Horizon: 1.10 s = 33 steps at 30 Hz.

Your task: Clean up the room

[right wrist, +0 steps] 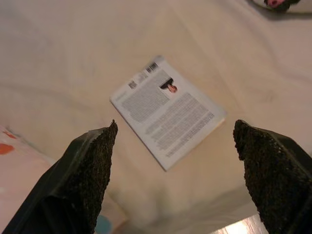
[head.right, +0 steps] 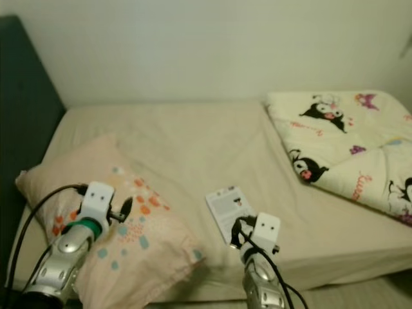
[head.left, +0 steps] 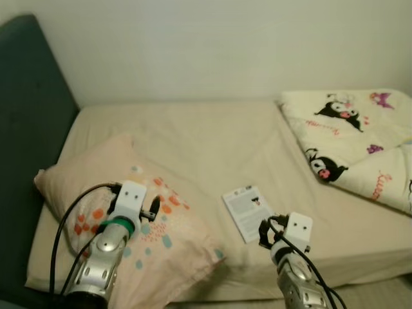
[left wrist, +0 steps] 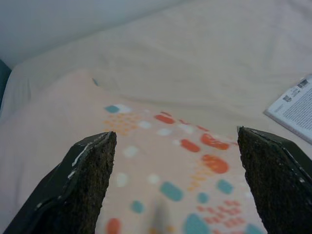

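Hovering spread well short of the booklet (right wrist: 167, 112), the right hand (right wrist: 173, 146) may pinch bed sheet (head.left: 206, 141); left hand (left wrist: 175, 161), spread, overhangs the pillow (head.left: 129, 212).

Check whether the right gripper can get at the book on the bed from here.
Probably yes: the right gripper hangs open high up and well short of the book, which lies flat on the bare sheet with nothing between them.

Head views overlook bed (head.left: 212, 148); wrist views hover close
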Tool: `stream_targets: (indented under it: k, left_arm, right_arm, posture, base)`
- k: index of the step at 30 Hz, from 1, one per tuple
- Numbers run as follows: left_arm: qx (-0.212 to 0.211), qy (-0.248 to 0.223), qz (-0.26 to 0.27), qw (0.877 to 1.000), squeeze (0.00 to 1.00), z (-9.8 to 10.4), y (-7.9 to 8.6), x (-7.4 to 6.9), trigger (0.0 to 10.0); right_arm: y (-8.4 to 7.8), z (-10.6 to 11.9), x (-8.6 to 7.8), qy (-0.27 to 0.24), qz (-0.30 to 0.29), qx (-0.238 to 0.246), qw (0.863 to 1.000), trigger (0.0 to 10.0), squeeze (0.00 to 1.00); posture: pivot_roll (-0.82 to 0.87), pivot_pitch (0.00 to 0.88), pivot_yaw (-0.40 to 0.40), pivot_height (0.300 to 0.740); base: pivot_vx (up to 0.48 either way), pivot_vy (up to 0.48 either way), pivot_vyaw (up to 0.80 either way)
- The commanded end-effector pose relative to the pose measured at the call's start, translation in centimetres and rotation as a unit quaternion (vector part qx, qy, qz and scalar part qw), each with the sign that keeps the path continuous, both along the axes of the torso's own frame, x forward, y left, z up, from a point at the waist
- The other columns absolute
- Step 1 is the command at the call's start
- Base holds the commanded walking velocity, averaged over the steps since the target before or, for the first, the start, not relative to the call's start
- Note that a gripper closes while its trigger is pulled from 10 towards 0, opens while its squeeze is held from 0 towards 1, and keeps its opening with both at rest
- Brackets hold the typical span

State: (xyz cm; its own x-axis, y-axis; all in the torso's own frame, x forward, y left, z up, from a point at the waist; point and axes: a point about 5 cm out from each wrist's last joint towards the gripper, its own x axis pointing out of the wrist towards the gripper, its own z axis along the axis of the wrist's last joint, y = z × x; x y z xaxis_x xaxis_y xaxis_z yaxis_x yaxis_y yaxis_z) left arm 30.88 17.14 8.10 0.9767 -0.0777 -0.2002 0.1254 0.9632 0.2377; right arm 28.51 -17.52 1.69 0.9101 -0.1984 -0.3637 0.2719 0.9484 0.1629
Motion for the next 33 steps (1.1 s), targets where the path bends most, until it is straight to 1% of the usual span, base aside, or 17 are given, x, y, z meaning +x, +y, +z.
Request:
stream_targets:
  k: [1, 5, 7, 8, 12, 22, 23, 26, 33]
  left_arm:
    - [0.002, 0.008, 0.004, 1.0, 0.0, -0.3, 0.4, -0.2, 10.0]
    - [0.006, 0.009, 0.004, 1.0, 0.0, -0.3, 0.6, -0.2, 10.0]
    - [0.019, 0.011, 0.004, 1.0, 0.0, -0.3, 0.8, -0.2, 10.0]
    - [0.019, 0.011, 0.004, 1.0, 0.0, -0.3, 0.8, -0.2, 10.0]
    - [0.031, 0.015, 0.009, 0.999, 0.0, -0.1, 1.4, 0.0, 10.0]
    - [0.031, 0.026, 0.002, 0.999, 0.0, -0.3, 1.3, -0.1, 10.0]
    - [0.025, 0.033, 0.0, 0.999, 0.0, -0.6, 1.2, -0.2, 10.0]
    - [0.029, 0.045, -0.007, 0.999, 0.0, -1.0, 1.0, -0.3, 10.0]
    - [0.032, 0.05, -0.007, 0.998, 0.0, -1.2, 0.9, -0.5, 10.0]
  right_arm:
    - [0.3, -0.8, -0.6, 0.016, -0.003, 0.011, 1.0, 10.0, 0.0]
    - [0.4, -0.8, -0.6, 0.017, -0.004, 0.012, 1.0, 10.0, 0.0]
    - [0.4, -0.9, -0.6, 0.017, -0.005, 0.014, 1.0, 10.0, 0.0]
    - [0.4, -0.9, -0.6, 0.017, -0.005, 0.014, 1.0, 10.0, 0.0]
    - [0.6, -1.0, -0.7, 0.019, -0.006, 0.017, 1.0, 10.0, 0.0]
    - [0.6, -1.1, -0.8, 0.021, -0.009, 0.02, 1.0, 10.0, 0.0]
    - [0.6, -1.1, -0.8, 0.021, -0.009, 0.021, 1.0, 10.0, 0.0]
    - [0.5, -1.1, -0.8, 0.023, -0.011, 0.023, 0.999, 10.0, 0.0]
    - [0.5, -1.0, -0.7, 0.02, -0.009, 0.025, 0.999, 10.0, 0.0]
  posture:
    - [0.12, 0.0, 0.047, 0.74]
    - [0.12, 0.0, 0.05, 0.74]
    - [0.13, 0.0, 0.048, 0.74]
    - [0.13, 0.0, 0.048, 0.74]
    - [0.14, 0.0, 0.048, 0.74]
    - [0.13, 0.0, 0.056, 0.74]
    - [0.13, 0.0, 0.056, 0.74]
    - [0.13, 0.0, 0.057, 0.74]
    - [0.14, 0.0, 0.048, 0.74]
  base:
    - [0.0, 0.42, 0.0]
    - [0.0, 0.417, 0.0]
    - [0.0, 0.133, 0.0]
    - [0.0, 0.0, 0.0]
    - [0.0, -0.48, 0.0]
    - [0.0, -0.473, 0.0]
    - [0.0, 0.0, 0.0]
    - [0.0, 0.0, 0.0]
    - [0.0, 0.0, 0.0]
